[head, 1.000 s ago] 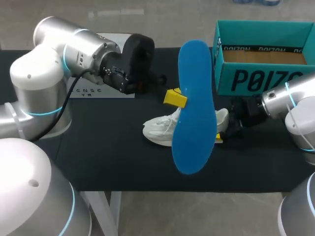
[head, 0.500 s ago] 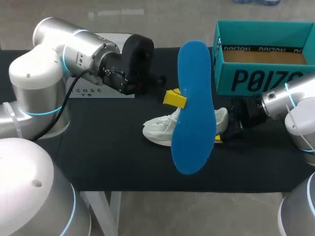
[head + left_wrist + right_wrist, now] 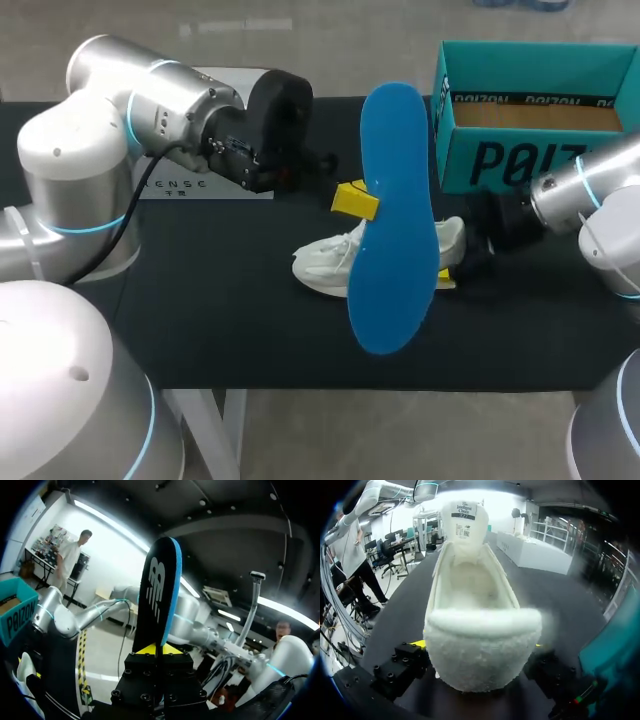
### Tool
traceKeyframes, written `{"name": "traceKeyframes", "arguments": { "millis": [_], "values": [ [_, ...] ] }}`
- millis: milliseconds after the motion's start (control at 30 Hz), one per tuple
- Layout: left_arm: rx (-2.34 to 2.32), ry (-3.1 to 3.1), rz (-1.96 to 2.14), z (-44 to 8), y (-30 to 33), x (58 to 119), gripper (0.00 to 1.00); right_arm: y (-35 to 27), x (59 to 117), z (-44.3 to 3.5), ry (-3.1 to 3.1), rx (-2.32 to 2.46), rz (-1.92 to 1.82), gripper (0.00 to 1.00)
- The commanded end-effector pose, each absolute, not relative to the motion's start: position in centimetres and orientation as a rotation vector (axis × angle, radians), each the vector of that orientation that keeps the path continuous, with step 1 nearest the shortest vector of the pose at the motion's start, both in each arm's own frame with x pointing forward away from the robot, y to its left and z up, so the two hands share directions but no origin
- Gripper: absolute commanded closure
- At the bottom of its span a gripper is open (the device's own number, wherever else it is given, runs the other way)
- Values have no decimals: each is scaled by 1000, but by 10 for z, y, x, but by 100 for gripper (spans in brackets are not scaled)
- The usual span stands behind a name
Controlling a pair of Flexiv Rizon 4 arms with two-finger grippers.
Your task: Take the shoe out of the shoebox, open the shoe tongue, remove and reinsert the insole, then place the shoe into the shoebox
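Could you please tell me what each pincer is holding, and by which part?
The left pincer holds the blue insole by its side edge; the right pincer is open around the white shoe's heel.

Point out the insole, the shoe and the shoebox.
insole (image 3: pixel 392 220): head view, middle of its blue face.
shoe (image 3: pixel 480 625): right wrist view, fuzzy heel collar.
shoebox (image 3: pixel 490 160): head view, teal front wall.

The black table (image 3: pixel 230 320) carries a white shoe (image 3: pixel 322 266), teal shoebox (image 3: pixel 500 160) and white board (image 3: pixel 215 190).
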State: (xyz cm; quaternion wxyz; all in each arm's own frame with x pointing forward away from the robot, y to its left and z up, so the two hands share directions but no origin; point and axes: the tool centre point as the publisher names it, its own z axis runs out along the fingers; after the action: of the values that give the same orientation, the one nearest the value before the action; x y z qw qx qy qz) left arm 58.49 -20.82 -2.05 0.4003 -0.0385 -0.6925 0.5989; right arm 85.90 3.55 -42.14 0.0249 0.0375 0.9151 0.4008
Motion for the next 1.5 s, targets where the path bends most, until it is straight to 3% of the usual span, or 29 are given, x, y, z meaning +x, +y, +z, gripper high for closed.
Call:
{"name": "traceKeyframes", "arguments": {
  "millis": [33,667,1100,1500],
  "values": [
    [-96,-1750,1518,-21,-209,584,100,39,858,-398,2957,146,984,0],
    [-96,-1750,1518,-21,-209,584,100,45,841,-325,3240,483,-76,0],
    [-96,-1750,1518,-21,-209,584,100,42,836,-324,3134,384,32,0],
    [-96,-1750,1518,-21,-209,584,100,44,835,-295,3125,250,116,0]
  ]
}}
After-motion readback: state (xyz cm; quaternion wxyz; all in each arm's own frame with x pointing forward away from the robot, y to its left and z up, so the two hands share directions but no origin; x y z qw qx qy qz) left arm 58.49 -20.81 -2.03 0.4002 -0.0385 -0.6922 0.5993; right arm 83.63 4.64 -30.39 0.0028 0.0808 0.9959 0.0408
